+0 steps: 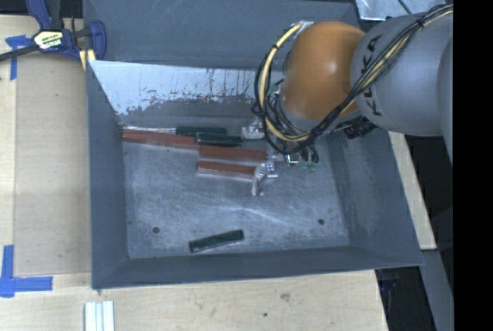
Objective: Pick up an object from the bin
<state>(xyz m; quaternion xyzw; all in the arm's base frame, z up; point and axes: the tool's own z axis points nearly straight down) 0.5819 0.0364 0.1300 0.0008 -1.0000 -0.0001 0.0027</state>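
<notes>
Tool (pixel 264 177) low over mid-bin, at the right end of the reddish-brown flat sticks (pixel 227 160). Wide or narrow: cannot tell. Dark green bar (pixel 216 241) lies apart near the front edge of the bin (pixel 108 191). Nothing looks lifted; grasp and raise likely remain.

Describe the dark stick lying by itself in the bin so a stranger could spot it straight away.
Look at the grey metal bin and go to the floor's near edge, at the bottom of the camera view. A short dark green stick lies there alone, slightly tilted; the reddish-brown bars sit clustered farther back.
</notes>
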